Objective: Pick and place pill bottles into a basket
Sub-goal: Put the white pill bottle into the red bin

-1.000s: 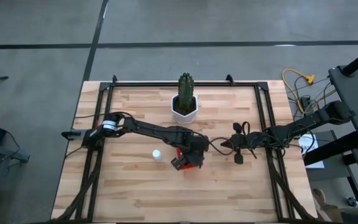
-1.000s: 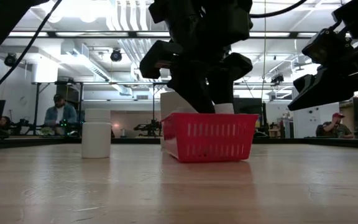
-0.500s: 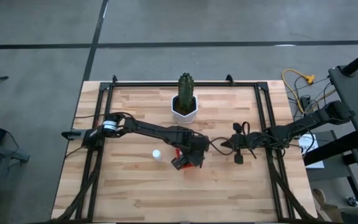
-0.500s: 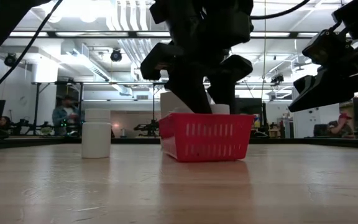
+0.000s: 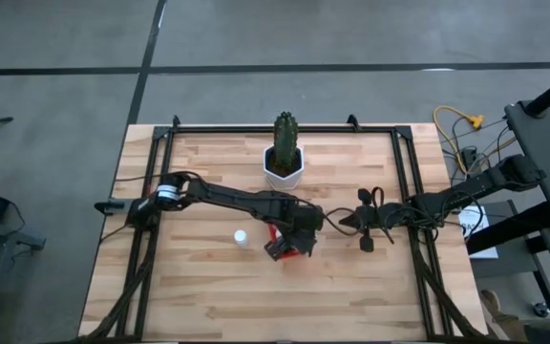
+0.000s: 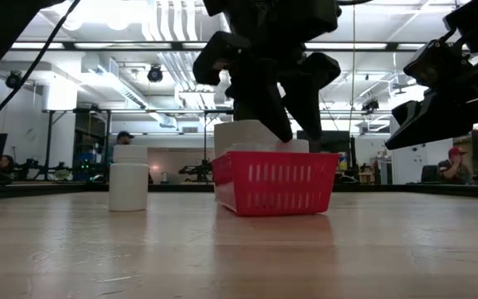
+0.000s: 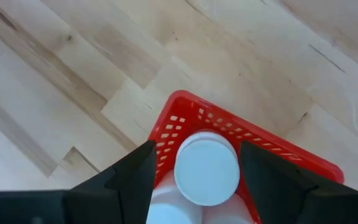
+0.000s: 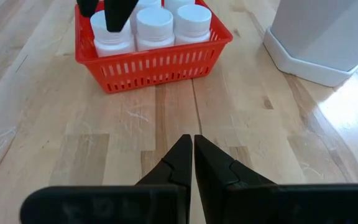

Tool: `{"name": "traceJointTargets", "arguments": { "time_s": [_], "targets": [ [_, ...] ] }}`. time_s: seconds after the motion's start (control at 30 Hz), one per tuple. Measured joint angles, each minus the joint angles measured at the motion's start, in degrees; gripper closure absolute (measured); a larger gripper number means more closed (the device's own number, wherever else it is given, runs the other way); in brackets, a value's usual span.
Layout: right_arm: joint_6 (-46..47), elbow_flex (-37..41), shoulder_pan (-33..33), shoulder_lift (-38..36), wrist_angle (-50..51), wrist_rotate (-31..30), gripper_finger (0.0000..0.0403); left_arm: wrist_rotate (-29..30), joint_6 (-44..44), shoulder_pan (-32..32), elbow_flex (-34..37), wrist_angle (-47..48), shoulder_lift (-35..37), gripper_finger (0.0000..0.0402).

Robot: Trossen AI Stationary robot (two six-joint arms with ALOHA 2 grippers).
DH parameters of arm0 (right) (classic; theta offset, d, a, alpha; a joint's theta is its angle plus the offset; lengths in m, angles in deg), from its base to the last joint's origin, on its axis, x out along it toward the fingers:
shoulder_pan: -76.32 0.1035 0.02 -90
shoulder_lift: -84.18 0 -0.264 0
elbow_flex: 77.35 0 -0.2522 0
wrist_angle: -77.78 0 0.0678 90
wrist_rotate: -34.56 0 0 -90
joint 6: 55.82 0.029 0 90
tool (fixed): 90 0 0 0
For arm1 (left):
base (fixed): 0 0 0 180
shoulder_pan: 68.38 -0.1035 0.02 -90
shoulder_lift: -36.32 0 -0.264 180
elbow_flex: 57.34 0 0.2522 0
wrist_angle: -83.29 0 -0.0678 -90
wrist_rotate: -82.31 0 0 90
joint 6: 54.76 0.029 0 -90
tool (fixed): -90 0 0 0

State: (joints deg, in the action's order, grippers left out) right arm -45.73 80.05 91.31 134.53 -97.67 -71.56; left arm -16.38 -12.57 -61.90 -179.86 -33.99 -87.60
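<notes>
Pill bottles (image 8: 155, 23) crowd the red basket (image 8: 151, 62) at mid-surface, my left tool (image 7: 194, 177) spread open around one cap — lift crooked and a finger clips it, while one bottle (image 5: 241, 236) waits outside, my right tool (image 8: 188, 155) pinched shut nearby.

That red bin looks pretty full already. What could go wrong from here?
The left tool hangs open right over the bottles packed in the basket, so moving sideways too low might tip one or drag the light basket along. One pill bottle stands alone on the table; squeezing it in beside the others could knock a neighbour askew.
</notes>
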Motion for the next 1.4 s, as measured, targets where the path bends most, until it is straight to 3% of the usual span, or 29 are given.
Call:
{"name": "traceJointTargets", "arguments": {
  "time_s": [0.17, 0.33, 0.47, 0.6, 0.97, 1.17, 1.4],
  "targets": [
    [0.0, 0.0, -0.01, 0.0, 0.0, 0.0, 0.0394, 0.26, 0.07, 0.0, -3.69, 3.88, 0.02, 0.0189],
    [-0.23, 0.0, -0.01, 0.0, -0.01, 0.0, 0.0394, 5.22, -0.35, 0.34, -11.06, 13.35, 0.72, 0.0189],
    [-1.76, 0.02, 0.0, 0.0, -0.06, 0.02, 0.0394, 6.27, -5.84, 0.68, -15.92, 20.47, 2.58, 0.0189],
    [-4.16, 0.04, -0.01, 0.0, -0.67, -0.03, 0.0394, 6.27, -11.73, 0.72, -15.19, 23.38, 6.77, 0.0189],
    [-4.68, 0.11, 0.02, 0.0, -0.32, 0.0, 0.0394, 8.1, -23.5, 0.66, 1.27, 18.03, 21.17, 0.0189],
    [-5.07, 0.19, -0.04, 0.02, -0.47, -0.02, 0.0394, 9.05, -29.96, 0.83, 18.3, 9.12, 30.09, 0.0189],
    [-5.54, 0.24, -0.03, 0.0, -0.83, -0.04, 0.0394, 9.39, -32.89, 1.08, 39.68, -10.56, 42.8, 0.0189]
  ]
}}
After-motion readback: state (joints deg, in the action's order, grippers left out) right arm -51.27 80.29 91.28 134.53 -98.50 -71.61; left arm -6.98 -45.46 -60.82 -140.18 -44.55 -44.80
